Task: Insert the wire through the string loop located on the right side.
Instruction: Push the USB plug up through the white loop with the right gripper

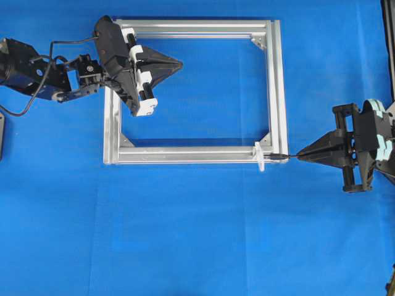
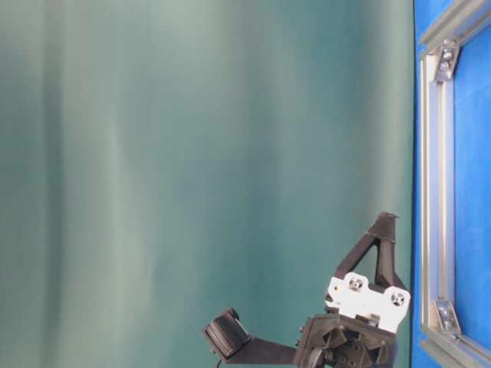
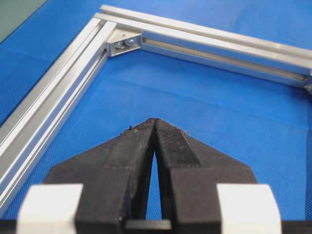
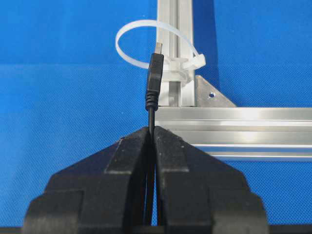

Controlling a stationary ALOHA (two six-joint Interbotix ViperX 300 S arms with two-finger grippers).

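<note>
One wire (image 4: 155,78) juts from the right pincer (image 4: 152,134).

You see a blue cloth (image 1: 197,234) covering the table; a silver metal frame (image 1: 281,86) lies flat on it, midway between left and right.

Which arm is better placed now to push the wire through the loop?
The right. Its gripper is shut on the wire, and the plug tip sits just before the loop. The left gripper is shut, holds nothing, and hovers over the cloth inside the frame.
</note>
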